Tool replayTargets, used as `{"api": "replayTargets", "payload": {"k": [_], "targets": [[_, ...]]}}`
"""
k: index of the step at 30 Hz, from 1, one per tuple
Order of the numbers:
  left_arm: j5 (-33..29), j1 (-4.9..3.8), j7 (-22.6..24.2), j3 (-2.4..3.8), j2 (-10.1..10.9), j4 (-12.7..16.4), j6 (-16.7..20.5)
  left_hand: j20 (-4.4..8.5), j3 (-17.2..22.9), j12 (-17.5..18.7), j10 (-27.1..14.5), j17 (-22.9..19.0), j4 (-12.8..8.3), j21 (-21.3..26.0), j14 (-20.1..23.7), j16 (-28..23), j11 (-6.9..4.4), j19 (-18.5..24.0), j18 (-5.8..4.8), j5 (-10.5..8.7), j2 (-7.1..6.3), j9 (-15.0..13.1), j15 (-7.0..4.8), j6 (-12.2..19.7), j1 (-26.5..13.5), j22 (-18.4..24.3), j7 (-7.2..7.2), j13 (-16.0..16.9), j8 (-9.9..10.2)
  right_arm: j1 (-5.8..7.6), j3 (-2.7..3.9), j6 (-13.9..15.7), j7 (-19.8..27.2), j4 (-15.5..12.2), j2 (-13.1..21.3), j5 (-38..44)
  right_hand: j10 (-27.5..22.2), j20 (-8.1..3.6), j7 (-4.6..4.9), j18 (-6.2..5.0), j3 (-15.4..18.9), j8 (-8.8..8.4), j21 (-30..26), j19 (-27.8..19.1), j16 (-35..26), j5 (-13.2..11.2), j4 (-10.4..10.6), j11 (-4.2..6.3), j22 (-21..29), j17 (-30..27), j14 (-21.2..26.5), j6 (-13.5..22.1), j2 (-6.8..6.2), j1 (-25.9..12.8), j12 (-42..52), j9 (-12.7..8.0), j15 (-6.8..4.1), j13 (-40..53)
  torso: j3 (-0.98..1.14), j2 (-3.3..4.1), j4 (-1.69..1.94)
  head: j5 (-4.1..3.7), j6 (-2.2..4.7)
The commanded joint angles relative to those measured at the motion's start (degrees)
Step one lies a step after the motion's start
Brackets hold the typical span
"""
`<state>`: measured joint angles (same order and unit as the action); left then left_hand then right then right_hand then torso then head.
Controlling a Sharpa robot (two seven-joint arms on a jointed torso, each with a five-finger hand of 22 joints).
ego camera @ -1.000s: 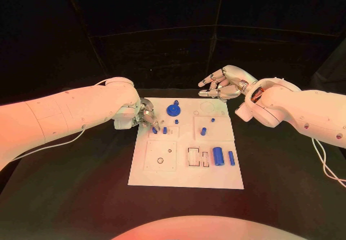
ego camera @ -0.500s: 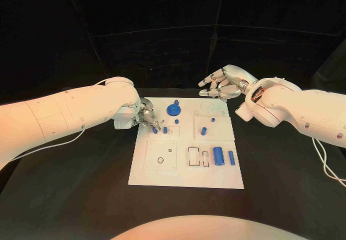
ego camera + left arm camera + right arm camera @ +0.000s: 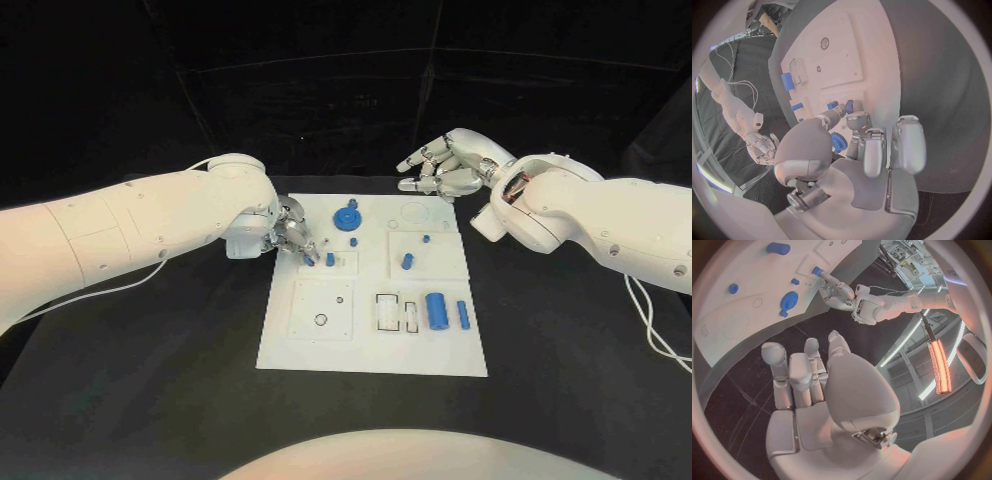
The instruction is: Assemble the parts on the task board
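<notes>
Black table (image 3: 173, 400) under dark surroundings; the white task board (image 3: 368, 345) lies flat at its middle, long side running away from me.

Parts on the board: a blue disc-shaped part (image 3: 346, 219) near the far edge, a small blue stud (image 3: 353, 242) just below it, two short blue pegs (image 3: 330, 260) at the left margin, two more small blue pieces (image 3: 408, 262) in the right upper panel, and a thick blue cylinder (image 3: 436, 311) with a slimmer blue pin (image 3: 463, 315) beside it at the near right.

My left hand (image 3: 293, 238) sits at the board's left edge, right at the pair of pegs. Fingertips point down onto the leftmost peg; in the left wrist view the fingers (image 3: 859, 121) close in around a blue peg (image 3: 849, 106), thumb opposite. I read it as pinching that peg, though contact is partly hidden by the fingers themselves. The disc lies just beyond this hand, apart from it.

My right hand (image 3: 450, 168) hovers above the table past the board's far right corner, well apart from every part. Its fingers (image 3: 792, 372) are loosely curled and separated, holding nothing.
</notes>
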<state>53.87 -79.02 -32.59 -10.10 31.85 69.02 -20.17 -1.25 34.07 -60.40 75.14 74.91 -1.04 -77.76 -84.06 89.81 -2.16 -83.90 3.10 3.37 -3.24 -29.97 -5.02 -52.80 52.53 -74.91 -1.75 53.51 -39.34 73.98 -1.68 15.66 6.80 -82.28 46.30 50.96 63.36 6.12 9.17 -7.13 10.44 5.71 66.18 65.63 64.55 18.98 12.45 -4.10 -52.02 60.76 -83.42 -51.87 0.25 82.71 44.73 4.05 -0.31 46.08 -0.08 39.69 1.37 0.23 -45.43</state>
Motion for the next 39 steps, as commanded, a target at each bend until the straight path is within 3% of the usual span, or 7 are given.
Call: {"api": "replayTargets", "payload": {"k": [1, 18, 21, 25, 27, 39], "targets": [[0.1, -0.06, -0.8, 0.02, 0.0, 0.2, 0.9, 0.35, -0.5, 0.1, 0.2, 15.1, 0.2, 0.0, -5.9, 0.2, 0.0, -1.5, 0.08, -0.11, -0.1, 0.1, -0.41, -0.4, -0.8, -2.2, -0.08, -0.1, 0.1, 0.1, 0.03, 0.0, 0.5, -0.2, 0.0, 0.1, -0.5, -0.01, 0.06, -0.77, 0.4, 0.35, -0.5, -0.3, -0.3, 0.3, 0.0, -0.03, 0.2, -0.1, 0.2, 0.3, 0.67, 0.0, -0.1, 0.0, 0.07, -0.2, 0.02, -0.04, -0.04, 0.04, 0.04], [0.1, -0.05, -0.2, 0.02, -0.5, -0.3, 2.9, 0.4, -0.8, 0.1, 0.2, 15.1, 0.2, 0.2, -5.9, 0.2, -0.06, -1.4, 0.14, -0.11, -0.14, 0.3, -0.46, -0.3, -0.8, -2.0, 0.0, -0.2, 0.3, 0.1, 0.03, 0.0, 0.5, -0.3, 0.0, 0.1, -0.5, -0.01, 0.06, -0.77, 0.4, 0.35, -0.5, -0.3, -0.3, 0.3, 0.0, -0.03, 0.2, -0.1, 0.2, 0.3, 0.67, 0.0, -0.1, 0.0, 0.07, -0.2, 0.01, 0.03, -0.02, -0.12, 0.23], [0.1, -0.05, 0.2, 0.02, -0.5, -0.5, 2.7, 0.45, -0.6, 0.3, 0.0, 15.1, -0.6, 0.6, -5.9, 0.2, -0.03, -1.3, 0.23, -0.21, 0.69, 0.4, -0.47, 0.1, 0.6, -1.7, -0.08, -0.4, 0.4, 0.1, 0.03, 0.0, 0.5, -0.3, 0.0, 0.1, -0.5, -0.01, 0.06, -0.77, 0.4, 0.35, -0.5, -0.3, -0.3, 0.3, 0.0, -0.03, 0.2, -0.1, 0.2, 0.3, 0.67, 0.0, -0.1, 0.0, 0.07, -0.2, 0.01, 0.02, -0.05, -0.1, 0.22], [0.1, -0.05, 1.0, 0.02, -0.5, -0.5, 2.2, 0.43, 1.8, 1.3, -0.7, 15.1, -3.5, 1.2, -5.9, 0.2, 0.17, -1.0, 0.36, -0.27, 3.26, 0.6, -0.36, 1.8, 5.6, -1.2, -0.44, -1.3, 1.1, 0.1, 0.03, 0.0, 0.5, -0.2, 0.1, 0.1, -0.5, -0.01, 0.06, -0.77, 0.4, 0.35, -0.5, -0.3, -0.3, 0.3, 0.0, -0.03, 0.2, -0.1, 0.2, 0.3, 0.67, 0.0, -0.1, 0.0, 0.07, -0.2, 0.0, 0.01, -0.01, -0.18, 0.15], [0.1, -0.05, 1.3, 0.02, -0.5, -0.5, 2.0, 0.32, 2.2, 2.0, -1.1, 15.1, -3.8, 1.5, -5.9, 0.2, 0.35, -0.9, 0.39, -0.49, 3.81, 0.6, -0.21, 2.1, 6.3, -1.0, -0.66, -2.0, 1.2, 0.1, 0.03, 0.0, 0.5, -0.2, 0.1, 0.1, -0.5, -0.01, 0.06, -0.77, 0.4, 0.35, -0.5, -0.3, -0.3, 0.3, 0.0, -0.03, 0.2, -0.1, 0.2, 0.3, 0.67, 0.0, -0.1, 0.0, 0.07, -0.2, -0.02, 0.01, 0.01, -0.21, 0.15], [0.1, -0.04, 1.9, 0.02, -0.3, -0.3, 1.4, 0.23, 2.2, 2.5, -1.4, 15.1, -4.1, 1.6, -5.9, 0.2, 0.51, -0.8, 0.39, -0.69, 4.42, 0.4, -0.06, 2.4, 7.0, -0.9, -0.83, -2.5, 1.0, 0.1, 0.03, -0.2, 0.5, -0.2, 0.0, 0.1, -0.5, -0.01, 0.06, -0.77, 0.4, 0.35, -0.5, -0.3, -0.3, 0.3, 0.0, -0.03, 0.2, -0.1, 0.2, 0.3, 0.67, 0.0, -0.1, 0.0, 0.07, -0.2, 0.0, 0.02, -0.01, -0.19, 0.09]]}}
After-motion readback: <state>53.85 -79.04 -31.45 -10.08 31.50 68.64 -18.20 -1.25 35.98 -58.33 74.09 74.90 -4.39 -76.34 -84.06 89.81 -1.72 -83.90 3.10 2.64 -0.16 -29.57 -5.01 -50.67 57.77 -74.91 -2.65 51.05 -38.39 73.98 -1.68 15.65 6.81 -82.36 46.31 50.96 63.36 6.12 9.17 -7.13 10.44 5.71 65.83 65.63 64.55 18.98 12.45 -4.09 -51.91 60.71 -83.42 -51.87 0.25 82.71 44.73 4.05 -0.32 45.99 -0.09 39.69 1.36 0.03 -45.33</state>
